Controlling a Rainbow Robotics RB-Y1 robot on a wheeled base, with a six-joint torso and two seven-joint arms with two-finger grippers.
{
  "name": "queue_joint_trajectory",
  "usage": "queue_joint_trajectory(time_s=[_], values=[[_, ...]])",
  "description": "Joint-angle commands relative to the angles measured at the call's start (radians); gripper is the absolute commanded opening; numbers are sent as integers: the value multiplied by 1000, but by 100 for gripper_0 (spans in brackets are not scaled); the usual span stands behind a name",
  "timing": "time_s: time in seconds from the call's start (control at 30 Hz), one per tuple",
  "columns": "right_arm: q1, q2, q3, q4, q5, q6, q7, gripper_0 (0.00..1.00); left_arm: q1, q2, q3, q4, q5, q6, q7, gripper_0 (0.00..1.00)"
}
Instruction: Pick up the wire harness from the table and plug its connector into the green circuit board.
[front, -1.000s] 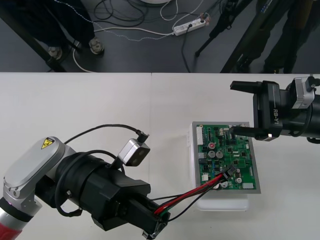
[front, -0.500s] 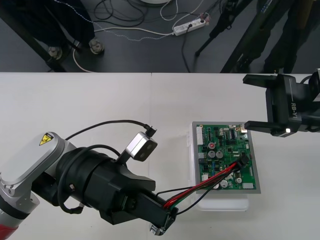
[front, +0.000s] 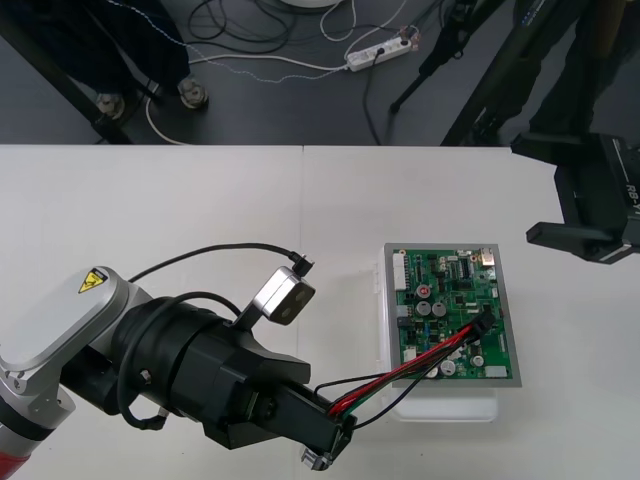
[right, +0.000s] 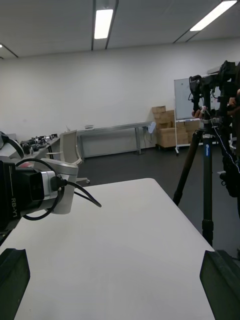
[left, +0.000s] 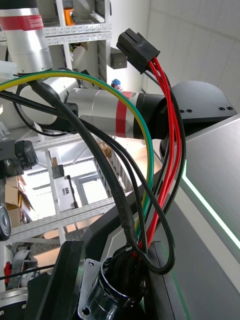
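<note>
Withdrawn rightward from the green circuit board (front: 452, 300), right gripper (front: 524, 190) stands spread; left gripper (front: 326, 447) pinches the wire harness (front: 400, 372).

The left tool (front: 328, 446) grips harness wires (front: 400, 373) stretching over the green board (front: 452, 292).

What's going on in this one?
The left pincer is shut on the wire harness at its round metal socket, near the table's near edge. The red and black wires run from there to the black plug, which sits over the right part of the green circuit board; whether it is seated cannot be told. The right pincer hangs open to the board's right, holding nothing.
</note>
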Motion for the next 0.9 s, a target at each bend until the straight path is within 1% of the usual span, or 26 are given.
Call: queue_joint_trajectory(time_s=[0.03,0.17,0.33,0.5,0.8,0.9], values=[[12,-67,22,-10,-44,-7,-24,100,-33,26,-24,-43,20,30,31,0],[17,-81,46,-10,-66,-7,-21,100,-33,23,-24,-43,20,30,31,0],[29,-107,146,-12,-143,-7,-11,100,-31,22,-24,-43,20,27,29,0],[31,-106,152,-27,-146,-7,-2,100,-29,22,-24,-43,18,24,28,0],[38,-106,154,-101,-159,-7,9,100,-28,17,-24,-43,18,24,23,0],[40,-106,177,-121,-176,-7,9,100,-28,16,-24,-45,17,24,20,0]])
